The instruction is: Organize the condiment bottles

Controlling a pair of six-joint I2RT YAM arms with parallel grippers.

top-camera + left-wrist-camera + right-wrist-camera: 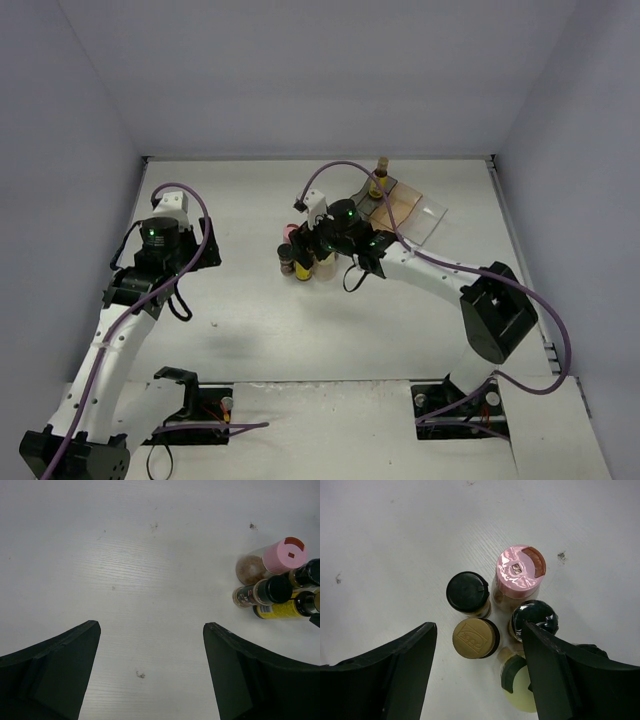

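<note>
Hanging over a bare stretch of the tabletop (pixel 250 330) on the left side, the left end effector (pixel 150 624) is released, its two dark fingers (pixel 55 670) spread wide with nothing between them. From its wrist camera the condiment bottles (pixel 270 591) show as a tight cluster off to the right, well apart from it. Near the middle of the tabletop, the right end effector (pixel 477 625) hovers above that cluster, also released, its fingers (pixel 390 680) parted to either side and gripping nothing. Directly between them, closest to the wrist, stands a bronze-capped bottle (pixel 475 637), and just beside it a pale-yellow jar (pixel 517 695) partly hidden by one finger. Beyond those stand a black-capped spice jar (pixel 466 592), a glossy black-capped bottle (pixel 536 620) and, farthest of the group, a pink-lidded bottle (pixel 517 575); all five are upright and packed closely together. Farther back, toward the rear wall, a narrow-necked amber bottle (pixel 380 178) stands upright by the far corner of the translucent bins (pixel 415 212); whether it sits inside one cannot be told.
</note>
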